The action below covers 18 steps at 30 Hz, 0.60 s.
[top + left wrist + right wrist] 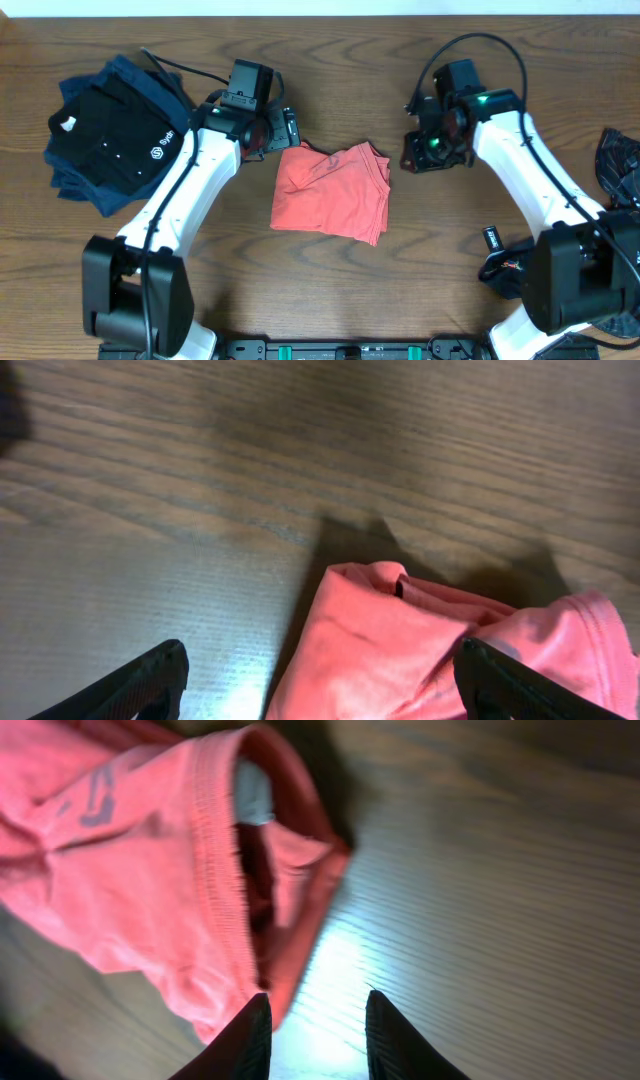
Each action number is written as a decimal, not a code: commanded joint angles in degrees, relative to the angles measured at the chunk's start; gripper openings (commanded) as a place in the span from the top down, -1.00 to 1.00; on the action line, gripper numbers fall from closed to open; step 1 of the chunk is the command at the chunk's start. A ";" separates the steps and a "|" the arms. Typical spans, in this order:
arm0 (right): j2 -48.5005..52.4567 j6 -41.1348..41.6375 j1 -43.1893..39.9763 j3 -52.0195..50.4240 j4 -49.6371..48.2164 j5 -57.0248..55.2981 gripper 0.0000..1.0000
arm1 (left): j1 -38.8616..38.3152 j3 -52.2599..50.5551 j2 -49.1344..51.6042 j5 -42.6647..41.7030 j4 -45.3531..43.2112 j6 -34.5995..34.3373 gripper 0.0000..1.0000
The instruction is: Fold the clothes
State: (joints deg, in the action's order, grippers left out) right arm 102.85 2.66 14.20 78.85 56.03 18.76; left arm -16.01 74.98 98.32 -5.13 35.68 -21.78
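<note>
Your coral-red T-shirt (330, 195) lies folded into a rough rectangle at the middle of the brown wood-grain table (330, 60), with its right edge showing stacked layers and its upper edge a little rumpled. Your left gripper (287, 130) sits over the shirt's upper left corner. In the left wrist view its two black fingers (150, 680) stand far apart, so the jaws are wide open and hold nothing, and the bunched corner of the coral-red T-shirt (400, 650) lies on the table between them, nearer the right-hand one. Your right gripper (412, 158) is just beside the shirt's upper right corner, over bare wood. In the right wrist view its black fingertips (250, 1030) are parted by a narrow gap with only table showing through, so those jaws are slightly open and empty. A stitched, open fold of the coral-red T-shirt (140, 870) lies right next to the left-hand fingertip; you cannot tell whether they touch. Well apart at the table's upper left is a pile of dark garments (110, 135), a black shirt with a small white logo on top of navy cloth. Another dark crumpled garment (620, 165) lies at the right edge, partly cut off.
</note>
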 commanded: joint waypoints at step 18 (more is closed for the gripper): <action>4.15 8.94 5.60 -8.11 -14.36 -8.44 0.98 | 0.09 0.24 19.06 1.36 2.93 1.99 -0.50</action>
State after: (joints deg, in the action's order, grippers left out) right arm 106.48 6.90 20.16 71.13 42.48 18.52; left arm -16.01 75.35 114.85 -5.30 36.49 -20.86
